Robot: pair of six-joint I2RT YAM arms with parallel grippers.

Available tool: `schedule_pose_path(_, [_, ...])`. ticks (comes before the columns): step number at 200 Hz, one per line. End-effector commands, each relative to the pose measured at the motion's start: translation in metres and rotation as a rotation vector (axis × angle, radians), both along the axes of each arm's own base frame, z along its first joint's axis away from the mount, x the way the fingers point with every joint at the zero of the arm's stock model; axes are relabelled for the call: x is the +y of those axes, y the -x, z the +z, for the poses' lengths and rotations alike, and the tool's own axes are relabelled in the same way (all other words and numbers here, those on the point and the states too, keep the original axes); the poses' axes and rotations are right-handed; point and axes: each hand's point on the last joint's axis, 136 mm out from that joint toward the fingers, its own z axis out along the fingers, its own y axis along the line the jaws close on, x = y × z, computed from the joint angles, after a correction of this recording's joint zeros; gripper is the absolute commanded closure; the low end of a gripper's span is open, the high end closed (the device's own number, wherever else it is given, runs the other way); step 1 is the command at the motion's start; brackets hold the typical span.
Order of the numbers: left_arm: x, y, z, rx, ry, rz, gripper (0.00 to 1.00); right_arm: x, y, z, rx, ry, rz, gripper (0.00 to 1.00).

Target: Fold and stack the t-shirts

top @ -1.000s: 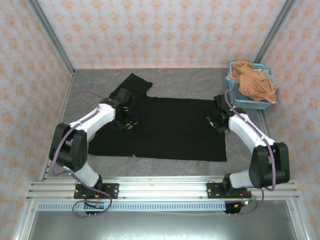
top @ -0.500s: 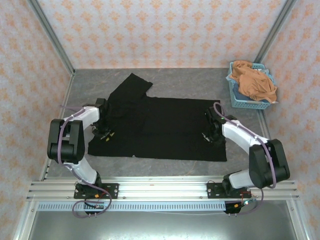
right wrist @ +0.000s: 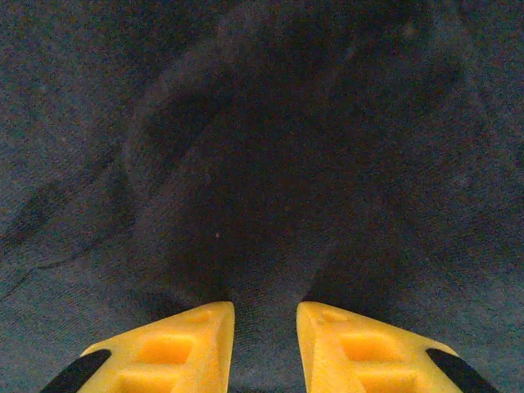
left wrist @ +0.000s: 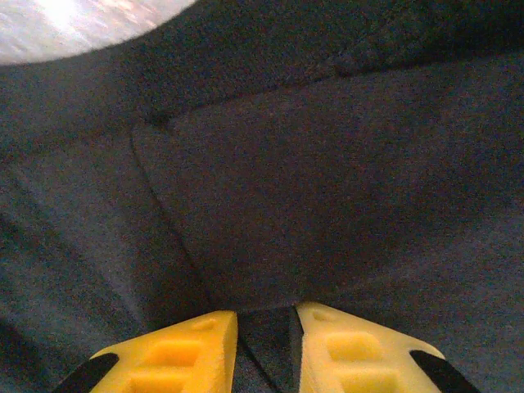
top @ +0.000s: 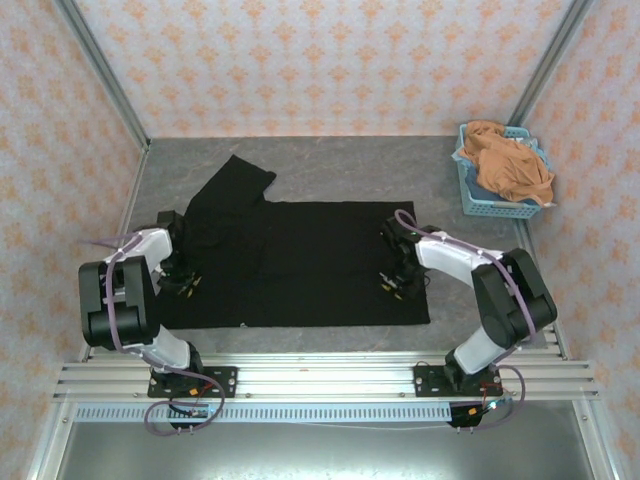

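Top external shows the black shirt [top: 310,260] lying flat on the tabletop [top: 350,160], one sleeve angled out at the far left. The left hand's fingers stand apart over the shirt near its left edge and the right hand's fingers stand apart near its right side. The orange shirt [top: 510,165] lies heaped in the basket [top: 478,205].

Left arm [top: 120,290], right arm [top: 500,290]: white shells over black joint housings, chunky black elbow blocks. Lilac cable loops along each arm, down to black base plates bolted on silver rail [top: 320,380]. Left gripper [left wrist: 264,315], right gripper [right wrist: 264,307]: yellow wedge fingers [left wrist: 172,352], recessed rectangular pockets, black strips at outer edges.
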Motion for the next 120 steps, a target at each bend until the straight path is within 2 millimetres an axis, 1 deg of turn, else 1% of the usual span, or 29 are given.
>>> schedule_pose_path(1, [0.011,0.012,0.008,0.047,-0.051,-0.031,0.74,0.007,0.014,-0.004,0.062,0.006,-0.005,0.68])
schedule_pose_path(12, [0.015,-0.003,0.027,-0.004,-0.090,-0.048,0.71,0.008,0.000,0.012,-0.011,0.018,0.018,0.64])
schedule_pose_path(25, [0.019,-0.031,0.057,-0.097,-0.149,-0.071,0.68,0.007,-0.023,0.038,-0.127,0.040,0.054,0.59])
schedule_pose_path(29, [0.018,-0.039,0.065,-0.120,-0.163,-0.085,0.67,0.006,-0.031,0.046,-0.166,0.049,0.065,0.57])
schedule_pose_path(42, [0.013,-0.075,0.095,-0.209,-0.208,-0.134,0.62,0.008,-0.058,0.073,-0.294,0.064,0.108,0.50])
schedule_pose_path(57, [-0.001,-0.121,0.115,-0.284,-0.223,-0.216,0.57,0.019,-0.092,0.096,-0.415,0.031,0.164,0.45])
schedule_pose_path(59, [-0.002,-0.126,0.115,-0.284,-0.222,-0.225,0.56,0.021,-0.097,0.099,-0.430,0.022,0.170,0.44])
schedule_pose_path(66, [-0.008,-0.148,0.124,-0.315,-0.225,-0.263,0.54,0.031,-0.114,0.111,-0.501,-0.015,0.206,0.43])
schedule_pose_path(75, [-0.014,-0.174,0.129,-0.334,-0.232,-0.305,0.52,0.044,-0.135,0.128,-0.604,-0.070,0.246,0.42])
schedule_pose_path(76, [-0.015,-0.176,0.127,-0.328,-0.233,-0.311,0.52,0.045,-0.137,0.130,-0.615,-0.075,0.249,0.42])
schedule_pose_path(80, [-0.016,-0.189,0.132,-0.346,-0.241,-0.327,0.51,0.049,-0.145,0.138,-0.657,-0.090,0.257,0.41])
schedule_pose_path(86, [-0.018,-0.205,0.132,-0.356,-0.253,-0.354,0.50,0.053,-0.158,0.150,-0.723,-0.114,0.260,0.41])
schedule_pose_path(97, [-0.017,-0.234,0.138,-0.391,-0.292,-0.391,0.46,0.052,-0.179,0.167,-0.818,-0.149,0.237,0.40])
schedule_pose_path(98, [-0.017,-0.237,0.142,-0.401,-0.296,-0.393,0.46,0.052,-0.181,0.169,-0.825,-0.150,0.233,0.40])
schedule_pose_path(101, [-0.016,-0.246,0.136,-0.399,-0.298,-0.403,0.45,0.050,-0.186,0.172,-0.841,-0.154,0.220,0.40])
schedule_pose_path(106, [-0.016,-0.257,0.131,-0.401,-0.302,-0.413,0.42,0.046,-0.194,0.176,-0.858,-0.157,0.199,0.40])
schedule_pose_path(120, [-0.015,-0.292,0.133,-0.441,-0.316,-0.435,0.39,0.035,-0.216,0.179,-0.878,-0.175,0.145,0.40])
